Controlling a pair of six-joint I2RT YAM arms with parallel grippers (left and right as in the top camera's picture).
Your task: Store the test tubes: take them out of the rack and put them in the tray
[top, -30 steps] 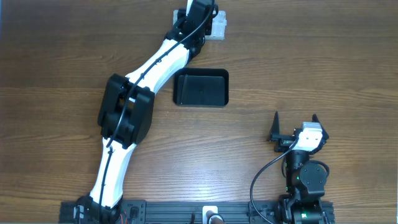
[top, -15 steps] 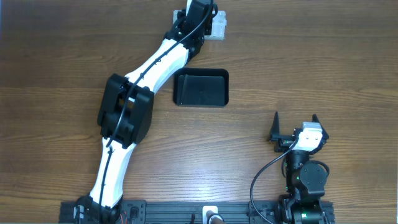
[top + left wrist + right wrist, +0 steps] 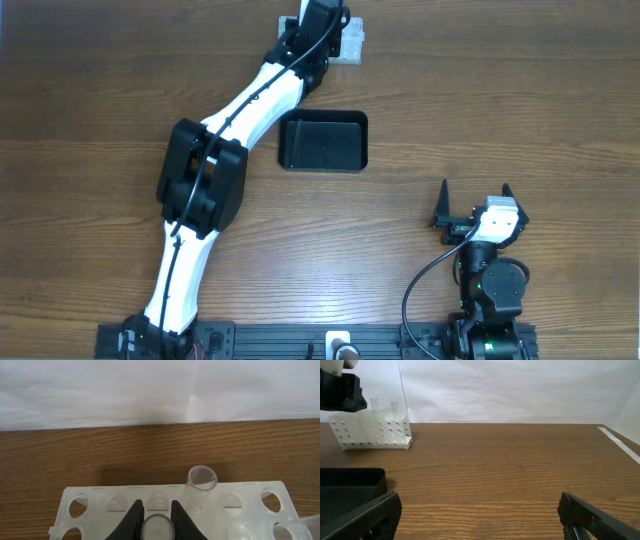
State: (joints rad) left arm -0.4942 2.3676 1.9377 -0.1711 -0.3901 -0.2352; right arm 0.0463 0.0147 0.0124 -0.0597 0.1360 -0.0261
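Note:
The clear plastic rack (image 3: 170, 510) stands at the table's far edge, also seen as rack (image 3: 350, 42) and rack (image 3: 372, 430). My left gripper (image 3: 156, 514) is over it, fingers closed around the rim of a clear test tube (image 3: 158, 526) that sits in the rack. Another upright test tube (image 3: 201, 485) stands in a hole just beyond. The black tray (image 3: 323, 142) lies nearer the middle of the table, its corner showing as tray (image 3: 350, 485). My right gripper (image 3: 473, 200) rests open near its base, nothing between its fingers.
A white wall rises behind the rack. The left arm (image 3: 250, 110) stretches diagonally across the table beside the tray. Bare wood lies between the tray and the right arm.

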